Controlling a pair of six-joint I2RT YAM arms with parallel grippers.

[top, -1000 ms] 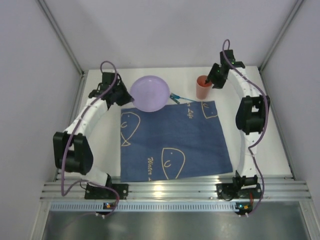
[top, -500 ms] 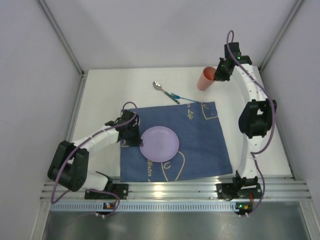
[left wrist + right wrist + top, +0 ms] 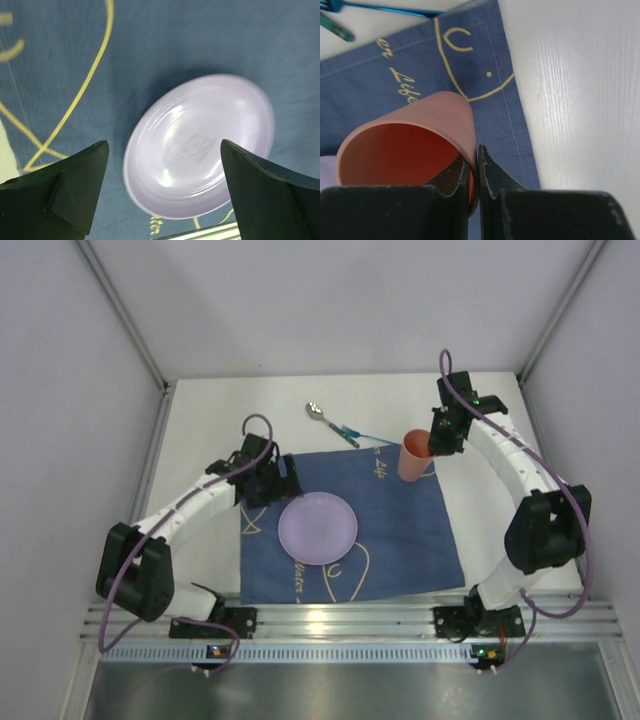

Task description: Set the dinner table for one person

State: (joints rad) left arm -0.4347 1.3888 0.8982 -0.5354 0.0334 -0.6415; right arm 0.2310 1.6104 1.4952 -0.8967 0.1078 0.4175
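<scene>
The white dinner table (image 3: pixel 200 430) lies beneath both claws, carrying a blue fish-print cloth (image 3: pixel 400 535) where a lilac plate (image 3: pixel 318 527) rests just ahead of the left claw (image 3: pixel 283 483), jaws spread wide, while the right claw (image 3: pixel 476 170) pinches an orange cup (image 3: pixel 415 135) by its wall, a spoon (image 3: pixel 316 411) well to its left.

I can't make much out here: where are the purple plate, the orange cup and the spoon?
purple plate (image 3: pixel 317 527): overhead view, its middle.
orange cup (image 3: pixel 410 468): overhead view, its outer wall.
spoon (image 3: pixel 315 411): overhead view, its silver bowl.
</scene>
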